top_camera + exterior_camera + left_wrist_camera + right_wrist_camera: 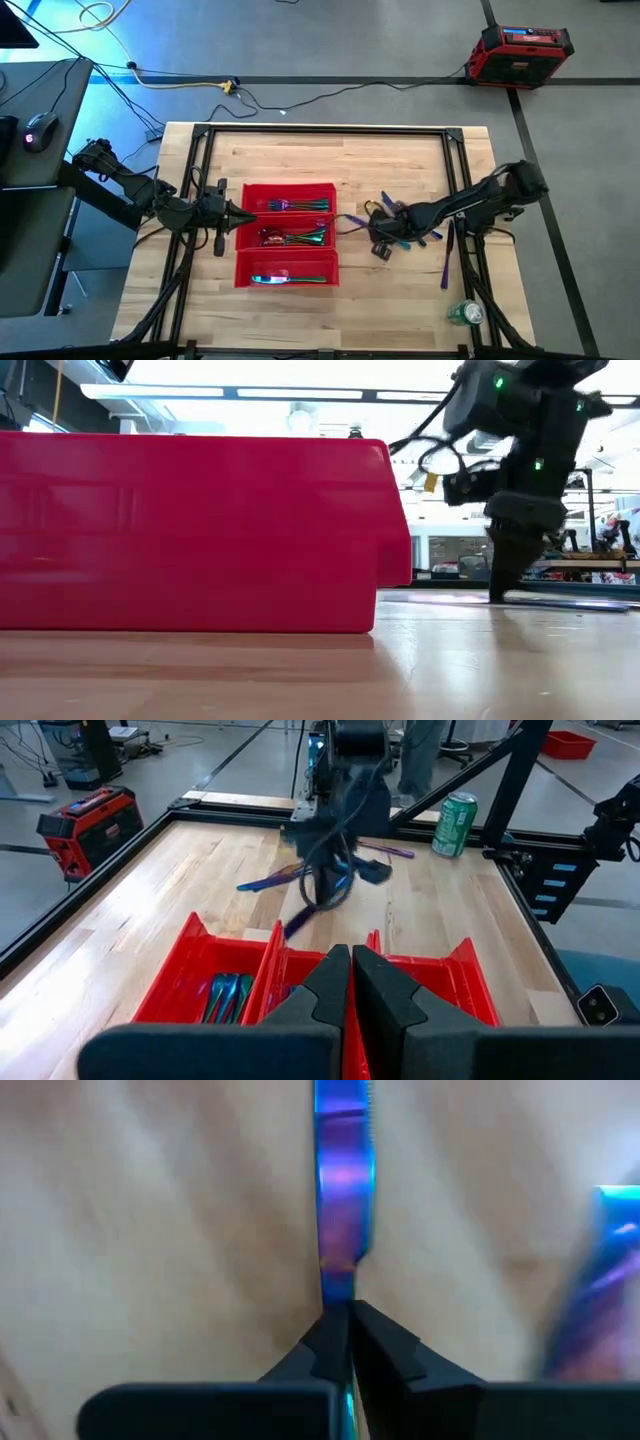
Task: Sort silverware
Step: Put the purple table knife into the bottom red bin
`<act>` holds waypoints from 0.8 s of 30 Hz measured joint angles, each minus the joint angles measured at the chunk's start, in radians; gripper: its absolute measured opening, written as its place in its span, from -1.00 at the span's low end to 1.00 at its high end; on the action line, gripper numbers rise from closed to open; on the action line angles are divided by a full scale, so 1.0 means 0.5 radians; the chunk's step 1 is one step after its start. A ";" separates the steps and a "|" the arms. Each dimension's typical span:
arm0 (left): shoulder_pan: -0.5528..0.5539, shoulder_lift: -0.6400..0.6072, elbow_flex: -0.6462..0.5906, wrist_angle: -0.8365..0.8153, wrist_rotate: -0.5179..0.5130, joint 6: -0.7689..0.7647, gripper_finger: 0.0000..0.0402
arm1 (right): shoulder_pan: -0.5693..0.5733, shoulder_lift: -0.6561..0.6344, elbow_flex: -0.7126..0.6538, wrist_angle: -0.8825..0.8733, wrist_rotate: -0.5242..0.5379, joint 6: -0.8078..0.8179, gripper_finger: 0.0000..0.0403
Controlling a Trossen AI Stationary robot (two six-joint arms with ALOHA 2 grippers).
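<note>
Table (300,150) first: wood top, black frame, red tray (287,248) as my landmark, three compartments stacked front to back in the overhead view. Far one holds forks (300,205), middle one spoons (295,237), near one a knife (290,280). My left gripper (350,982) is parked just left of the tray, fingers pressed together on nothing, aimed across it. My right gripper (383,235) is down on the table just right of the tray, in the loose pile of cutlery (405,235); one more purple piece (447,255) lies farther right of the tray, and a green can (465,313) beyond that toward the front corner. Right jaws are clamped on a knife (343,1200): the handle is pinched between the tips just behind the blade, which runs straight out ahead of the fingers, so its long axis lines up with my reach, pointing roughly at the tray. That's the relation that matters, I think: the tray sits directly ahead along the blade, and the right arm is the one holding the piece, so a lift and short carry left should do, likely to the near compartment. The overhead shows the layout but not the grip; my right wrist camera shows the pinch and the serrated edge but no tray. The table-level view only gives the tray wall (190,530) and my right arm (525,480) standing on the table beside it.
</note>
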 joint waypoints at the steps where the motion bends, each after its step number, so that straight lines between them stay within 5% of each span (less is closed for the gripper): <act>1: 0.000 0.001 0.000 0.000 0.001 0.000 -1.00 | -0.005 -0.054 0.005 0.002 0.050 0.060 -0.98; 9: 0.001 0.083 -0.002 0.032 -0.013 0.019 -1.00 | -0.010 -0.390 0.003 -0.181 0.216 0.239 -0.99; 14: 0.099 0.365 -0.089 0.701 -0.022 0.506 -1.00 | -0.024 -0.484 0.008 -0.208 0.039 0.291 -1.00; 17: 0.293 0.616 0.031 0.913 0.294 0.728 -1.00 | -0.031 -0.491 0.008 -0.291 -0.074 0.318 -0.95; 24: 0.784 1.293 0.677 0.637 0.989 0.791 -1.00 | -0.012 -0.493 0.010 -0.678 -0.080 0.390 -0.60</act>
